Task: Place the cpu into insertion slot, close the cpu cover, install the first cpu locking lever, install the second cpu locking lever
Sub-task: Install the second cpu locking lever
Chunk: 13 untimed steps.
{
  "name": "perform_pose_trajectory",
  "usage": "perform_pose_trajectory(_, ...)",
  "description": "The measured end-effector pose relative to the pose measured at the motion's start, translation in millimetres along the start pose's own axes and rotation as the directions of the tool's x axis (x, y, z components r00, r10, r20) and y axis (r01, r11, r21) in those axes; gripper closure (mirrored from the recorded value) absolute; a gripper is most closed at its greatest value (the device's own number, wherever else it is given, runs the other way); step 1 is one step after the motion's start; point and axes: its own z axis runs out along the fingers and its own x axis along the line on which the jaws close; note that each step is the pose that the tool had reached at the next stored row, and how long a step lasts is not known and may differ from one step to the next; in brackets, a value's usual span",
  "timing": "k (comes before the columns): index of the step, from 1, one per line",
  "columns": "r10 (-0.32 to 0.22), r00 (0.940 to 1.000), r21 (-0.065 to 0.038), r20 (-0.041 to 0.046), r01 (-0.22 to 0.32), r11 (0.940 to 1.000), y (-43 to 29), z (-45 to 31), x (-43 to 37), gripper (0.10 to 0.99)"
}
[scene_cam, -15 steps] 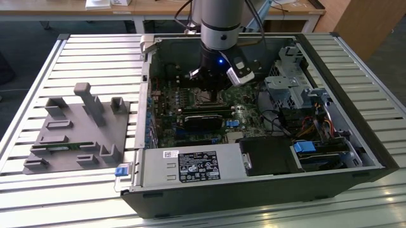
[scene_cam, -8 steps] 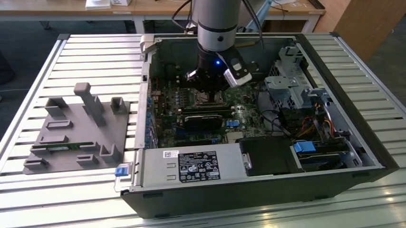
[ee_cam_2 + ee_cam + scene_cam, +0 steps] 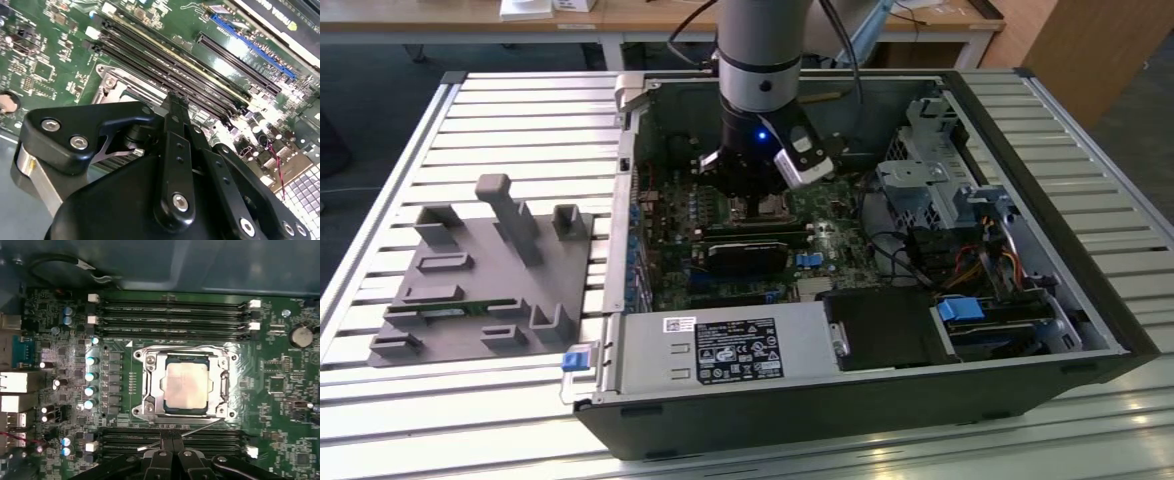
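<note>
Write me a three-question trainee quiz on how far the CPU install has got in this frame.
1. True or false: the cpu already sits in the insertion slot.
2. How does the cpu cover lie? A) folded down flat around the chip; B) standing upright and open; C) off the board, on the grey fixture.
3. In the first wrist view, which thin silver part lies right at the end effector tips?

Key: 1 true. 2 A. 3 the locking lever, which runs slanted between the socket and the nearer memory slots.
</note>
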Motion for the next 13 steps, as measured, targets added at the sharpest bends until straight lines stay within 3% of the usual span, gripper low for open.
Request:
perform_pose_trajectory(4, 0.000, 1.0000, -0.008, -0.0002, 0.000, 1.0000, -0.3, 4.9, 1.5, 0.980)
perform_pose_trajectory(8, 0.001, 1.0000, -0.049, 0.0002, -0.001, 0.9988, -4.5, 5.3, 2.6, 0.980)
perform_pose_trajectory(13, 0.002, 1.0000, -0.062, 0.0003, -0.001, 0.9981, -12.5, 5.4, 7.3, 0.980)
